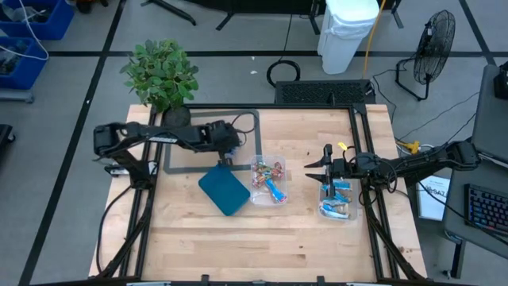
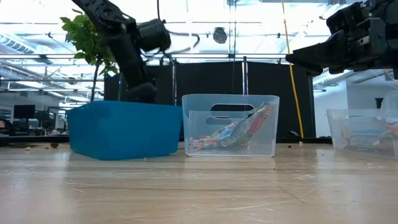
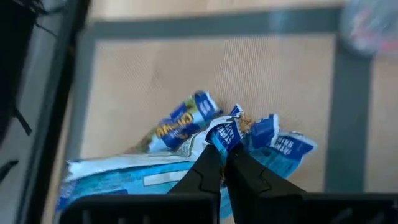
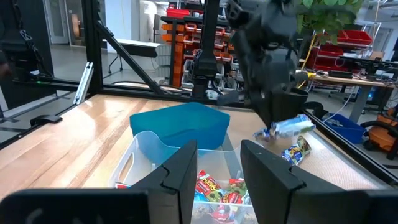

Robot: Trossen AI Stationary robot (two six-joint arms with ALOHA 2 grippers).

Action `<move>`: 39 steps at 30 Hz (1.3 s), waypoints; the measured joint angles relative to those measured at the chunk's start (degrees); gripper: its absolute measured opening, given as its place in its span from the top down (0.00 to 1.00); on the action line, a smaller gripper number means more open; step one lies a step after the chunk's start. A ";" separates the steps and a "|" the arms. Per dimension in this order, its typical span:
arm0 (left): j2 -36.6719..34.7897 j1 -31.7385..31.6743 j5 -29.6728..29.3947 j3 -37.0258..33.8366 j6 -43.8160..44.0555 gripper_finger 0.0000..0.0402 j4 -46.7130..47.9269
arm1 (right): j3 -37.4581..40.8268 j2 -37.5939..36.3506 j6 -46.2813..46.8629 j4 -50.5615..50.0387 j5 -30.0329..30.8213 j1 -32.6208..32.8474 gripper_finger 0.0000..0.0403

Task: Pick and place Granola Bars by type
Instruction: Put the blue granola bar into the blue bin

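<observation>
Sorting is appearing partly done. The middle tub (image 1: 267,183) is holding red and green bars (image 2: 231,132), and the right-hand tub (image 1: 336,200) is holding light blue ones (image 1: 340,195). A small pile of blue bars (image 3: 186,143) is lying on the mat (image 1: 176,151) behind the teal tray (image 1: 224,191), awaiting placement; their number cannot be judged.

The left gripper (image 3: 224,163) is reaching down over that pile, its fingers pinched together on the end of a light blue-and-white bar (image 3: 225,132), which is held up above the others. The right gripper (image 4: 216,163) is waiting to the right of the middle tub, fingers parted and carrying nothing.
</observation>
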State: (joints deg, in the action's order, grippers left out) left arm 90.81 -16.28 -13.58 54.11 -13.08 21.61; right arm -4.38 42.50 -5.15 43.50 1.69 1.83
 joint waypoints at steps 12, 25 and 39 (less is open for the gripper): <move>-13.70 3.34 -1.86 0.04 1.84 0.97 2.43 | 0.00 0.00 0.22 0.01 -0.02 0.00 0.72; -27.74 8.87 7.42 0.07 24.63 0.97 -1.95 | 0.00 -0.01 0.53 0.87 -0.02 0.00 0.72; -31.85 25.07 12.92 0.11 51.35 0.97 -3.52 | 0.00 0.00 1.03 1.73 -0.04 0.00 0.72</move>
State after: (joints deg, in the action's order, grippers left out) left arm 58.96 8.80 -0.66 54.22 38.28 18.09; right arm -4.38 42.50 -4.12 45.23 1.65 1.83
